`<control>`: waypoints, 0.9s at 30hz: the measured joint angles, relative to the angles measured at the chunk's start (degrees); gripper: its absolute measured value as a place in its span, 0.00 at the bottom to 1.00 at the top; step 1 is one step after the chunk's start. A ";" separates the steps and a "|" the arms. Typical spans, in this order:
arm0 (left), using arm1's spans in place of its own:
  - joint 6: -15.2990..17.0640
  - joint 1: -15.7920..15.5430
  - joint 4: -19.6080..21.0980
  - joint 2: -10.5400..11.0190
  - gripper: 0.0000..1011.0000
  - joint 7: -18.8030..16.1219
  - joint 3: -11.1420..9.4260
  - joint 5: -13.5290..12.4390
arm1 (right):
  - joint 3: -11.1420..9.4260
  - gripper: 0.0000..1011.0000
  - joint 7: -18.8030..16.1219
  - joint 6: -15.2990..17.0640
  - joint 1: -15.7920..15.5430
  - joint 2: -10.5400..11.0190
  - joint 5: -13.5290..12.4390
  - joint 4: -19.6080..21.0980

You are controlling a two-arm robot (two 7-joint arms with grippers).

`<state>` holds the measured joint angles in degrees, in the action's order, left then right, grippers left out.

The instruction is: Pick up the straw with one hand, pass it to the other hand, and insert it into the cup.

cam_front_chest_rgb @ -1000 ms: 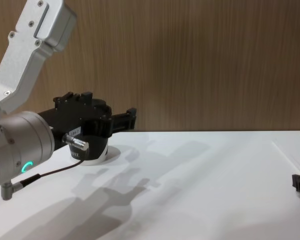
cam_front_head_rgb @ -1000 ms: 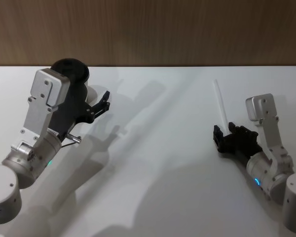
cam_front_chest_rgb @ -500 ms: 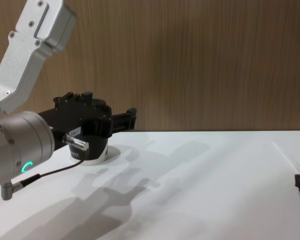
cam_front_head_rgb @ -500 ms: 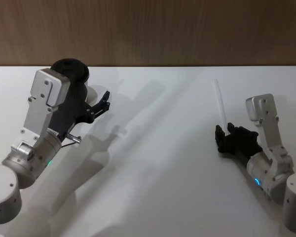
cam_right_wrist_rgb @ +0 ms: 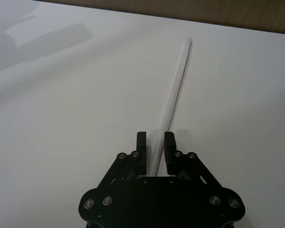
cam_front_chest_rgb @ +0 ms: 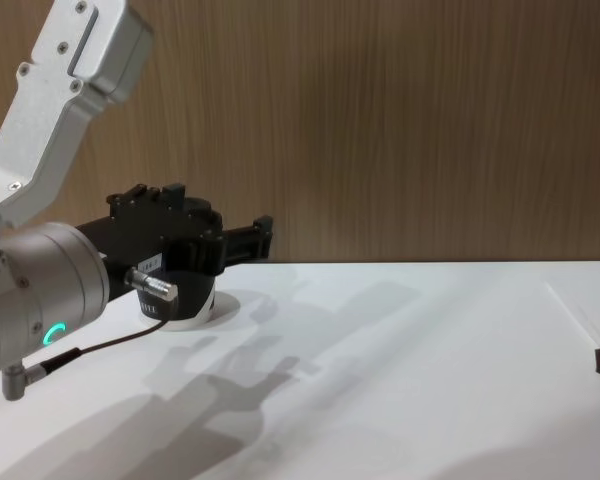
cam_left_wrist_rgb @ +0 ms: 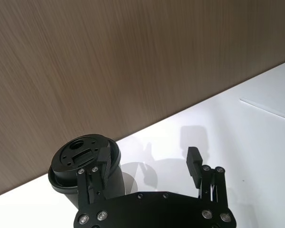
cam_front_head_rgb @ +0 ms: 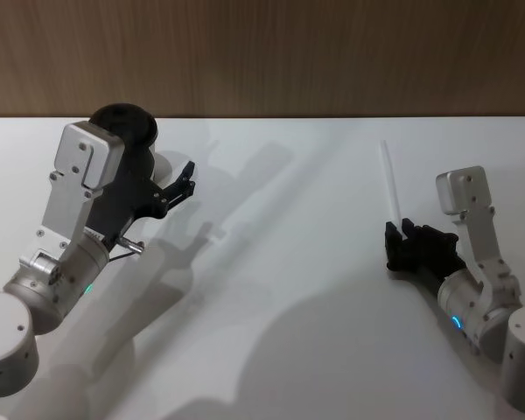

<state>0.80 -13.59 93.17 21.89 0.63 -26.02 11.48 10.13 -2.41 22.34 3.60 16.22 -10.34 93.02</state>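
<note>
My right gripper [cam_right_wrist_rgb: 155, 152] is closing around the near end of the long white plastic straw [cam_right_wrist_rgb: 175, 98] lying on the white table [cam_front_head_rgb: 289, 289], while my left gripper [cam_left_wrist_rgb: 149, 164] hovers spread and empty beside the black lidded paper cup [cam_left_wrist_rgb: 83, 161].

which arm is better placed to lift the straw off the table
The right. Its pincer already has a finger on each side of the straw's near end, which lies on the table. The left pincer is across the table beside the cup, open and away from the straw.
</note>
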 joint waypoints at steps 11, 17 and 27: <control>0.00 0.00 0.00 0.00 0.99 0.00 0.00 0.00 | 0.00 0.15 0.01 0.02 0.00 0.00 -0.01 0.00; 0.00 0.00 0.00 0.00 0.99 0.00 0.00 0.00 | 0.00 0.12 0.01 0.02 0.00 0.00 -0.01 -0.01; 0.00 0.00 0.00 0.00 0.99 0.00 0.00 0.00 | 0.00 0.06 0.02 0.03 0.00 0.00 -0.01 0.00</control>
<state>0.79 -13.59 93.18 21.89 0.63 -26.02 11.48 10.13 -2.39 22.37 3.59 16.22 -10.35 93.02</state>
